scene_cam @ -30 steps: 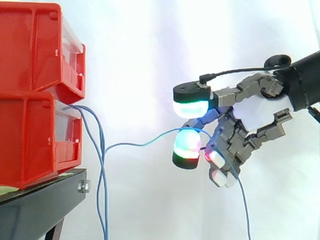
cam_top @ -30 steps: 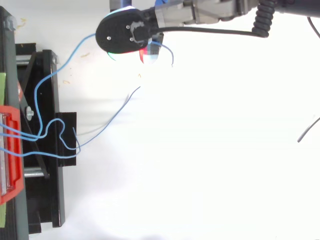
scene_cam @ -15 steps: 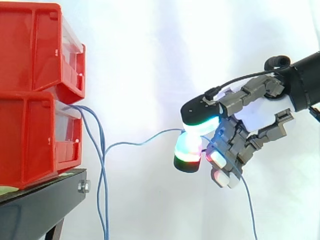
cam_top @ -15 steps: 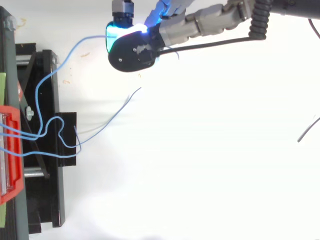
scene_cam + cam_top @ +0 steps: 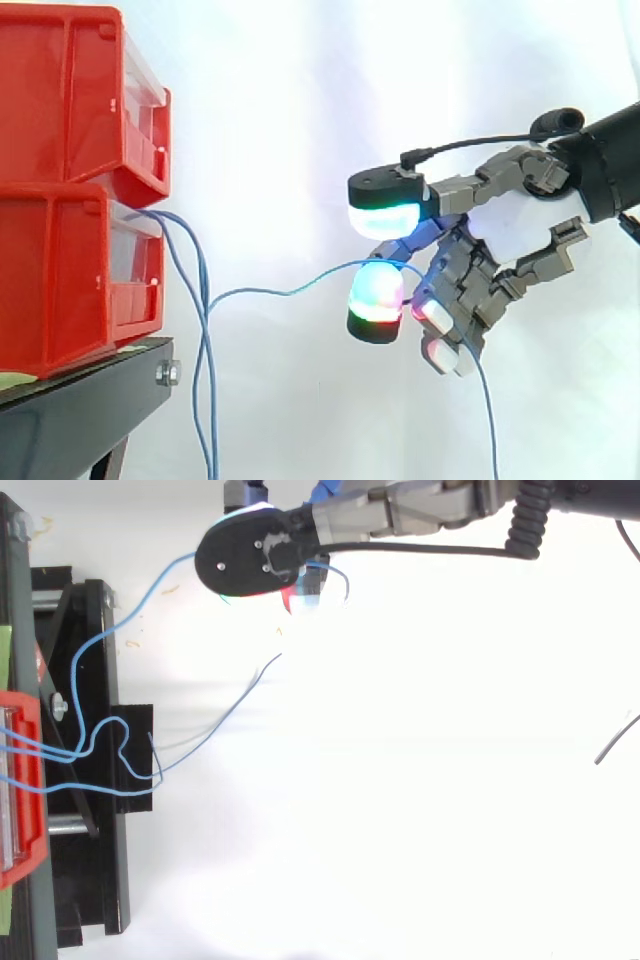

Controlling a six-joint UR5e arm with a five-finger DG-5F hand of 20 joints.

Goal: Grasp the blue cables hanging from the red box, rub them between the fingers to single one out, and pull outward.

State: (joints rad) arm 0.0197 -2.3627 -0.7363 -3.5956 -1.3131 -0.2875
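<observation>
Hand hooking one blue cable on curled fingers.
Draped over the lower glowing fingertip, thumb pad just above and apart, then trailing down below the palm. Well beyond the fingertips, red bins with more blue cables hanging.

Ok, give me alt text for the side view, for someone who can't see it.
A robot hand on the right has one blue cable threaded through its curled fingers, running sideways from the lower of two stacked red bins on the left. More blue cables hang down beside the black stand.
</observation>
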